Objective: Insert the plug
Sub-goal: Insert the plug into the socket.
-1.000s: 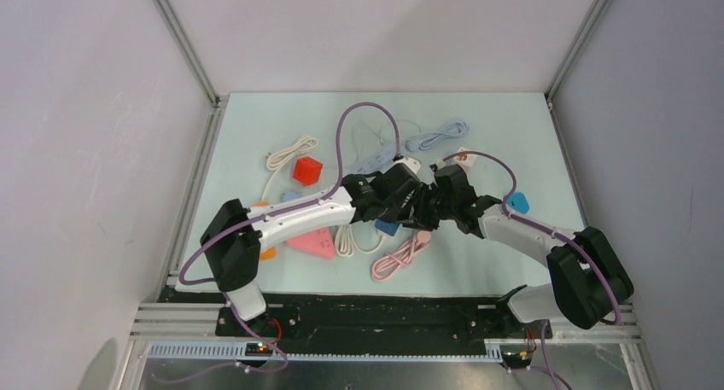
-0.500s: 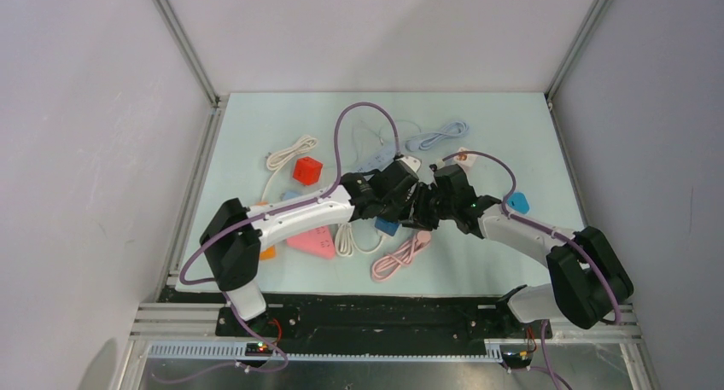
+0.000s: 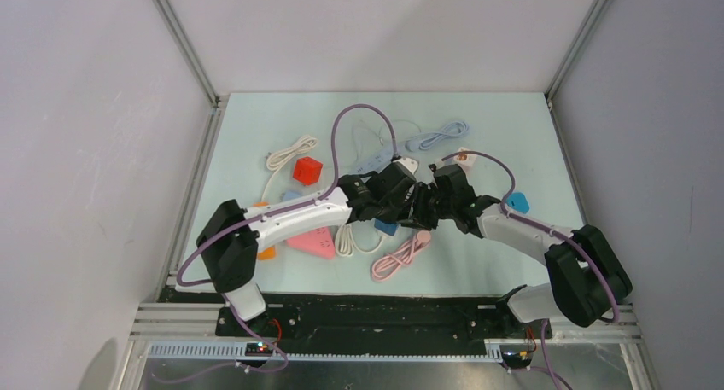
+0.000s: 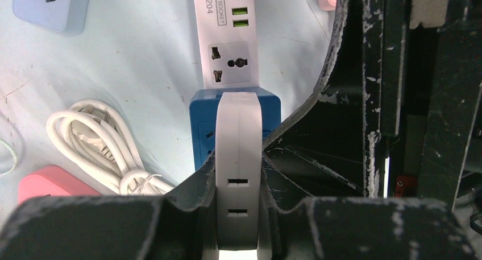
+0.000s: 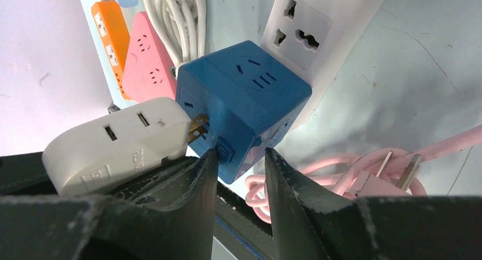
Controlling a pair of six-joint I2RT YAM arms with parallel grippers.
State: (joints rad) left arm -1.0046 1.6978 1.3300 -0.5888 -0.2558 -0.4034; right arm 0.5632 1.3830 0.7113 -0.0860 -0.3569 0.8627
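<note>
— What are your grippers holding?
— My left gripper (image 4: 239, 163) is clamped narrow on the white plug (image 4: 239, 129). My right gripper (image 5: 241, 157) pinches the near corner of the blue cube socket (image 5: 244, 95).
— And where's the plug?
— Against the cube's side, its brass prongs (image 5: 198, 128) partly in and partly showing. Beyond lies the white power strip (image 5: 318, 27)

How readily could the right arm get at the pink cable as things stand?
Probably not at once: the right gripper is shut on the blue cube socket. The pink cable lies close by, uncovered.
</note>
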